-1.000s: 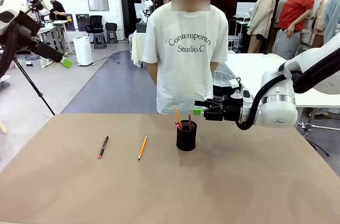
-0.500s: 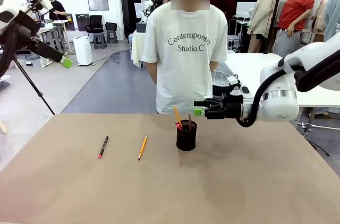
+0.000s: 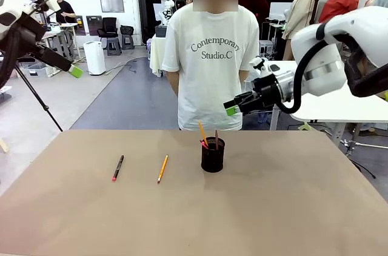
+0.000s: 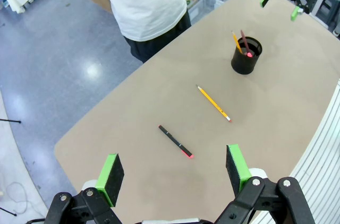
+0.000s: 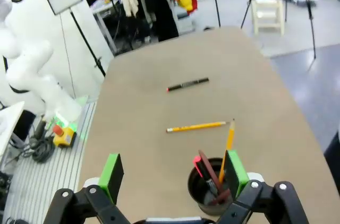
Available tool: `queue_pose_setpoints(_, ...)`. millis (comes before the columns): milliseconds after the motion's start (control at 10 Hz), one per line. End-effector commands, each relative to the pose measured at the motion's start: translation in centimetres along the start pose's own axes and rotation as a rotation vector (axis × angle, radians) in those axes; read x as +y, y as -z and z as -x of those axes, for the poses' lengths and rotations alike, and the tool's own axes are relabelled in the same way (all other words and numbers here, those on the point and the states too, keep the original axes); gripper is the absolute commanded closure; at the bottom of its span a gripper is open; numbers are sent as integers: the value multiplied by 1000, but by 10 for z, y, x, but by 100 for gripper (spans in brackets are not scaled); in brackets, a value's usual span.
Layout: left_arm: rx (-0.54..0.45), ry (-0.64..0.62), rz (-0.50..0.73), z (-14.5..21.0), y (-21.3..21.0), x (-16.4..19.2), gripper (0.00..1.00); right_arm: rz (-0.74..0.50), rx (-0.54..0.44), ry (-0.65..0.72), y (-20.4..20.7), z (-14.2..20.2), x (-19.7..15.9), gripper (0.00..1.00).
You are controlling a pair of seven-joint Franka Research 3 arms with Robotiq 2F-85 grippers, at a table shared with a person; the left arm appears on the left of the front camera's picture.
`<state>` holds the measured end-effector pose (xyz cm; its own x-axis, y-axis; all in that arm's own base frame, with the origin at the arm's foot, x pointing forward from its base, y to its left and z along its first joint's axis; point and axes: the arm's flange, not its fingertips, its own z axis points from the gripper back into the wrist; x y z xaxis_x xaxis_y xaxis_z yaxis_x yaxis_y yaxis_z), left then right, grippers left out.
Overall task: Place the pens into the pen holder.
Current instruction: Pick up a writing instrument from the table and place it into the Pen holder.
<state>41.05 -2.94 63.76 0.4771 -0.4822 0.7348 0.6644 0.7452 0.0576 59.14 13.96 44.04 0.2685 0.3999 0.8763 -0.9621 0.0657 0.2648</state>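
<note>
The person (image 3: 173, 81) at the far side of the brown worktop (image 3: 273, 207) is wearing a white short-sleeved cloth T-shirt (image 3: 209, 95). Dark letters are running across the chest of it in two lines. The top line is bending up like a little hill and is saying "Contemporary". The line under it is lying straighter and is saying "Studio.C".

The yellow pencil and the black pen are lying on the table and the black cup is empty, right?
Not quite. The yellow pencil and black pen do lie on the table, but the black cup is not empty: the right wrist view shows pens standing in it.
</note>
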Motion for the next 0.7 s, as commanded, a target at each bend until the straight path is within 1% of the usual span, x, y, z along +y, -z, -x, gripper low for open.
queue_pose_setpoints(0, -4, 5, 3, -1, -2, 0, 0, -17, 135, -65, -15, -29, -13, 0)
queue_pose_setpoints(100, -4, 5, 3, -1, -2, 0, 0, 26, 206, -135, -31, -44, -7, 0)
queue_pose_setpoints(200, -4, 5, 3, -1, -2, 0, 0, 60, 236, -180, -46, -55, -4, 0)
queue_pose_setpoints(300, -4, 5, 3, -1, -2, 0, 0, 66, 255, -195, -63, -63, 5, 0)
queue_pose_setpoints(400, -4, 5, 3, -1, -2, 0, 0, 72, 268, -218, -81, -72, 12, 0)
queue_pose_setpoints(600, -4, 5, 3, -1, -2, 0, 0, 105, 235, -222, -119, -84, 33, 0)
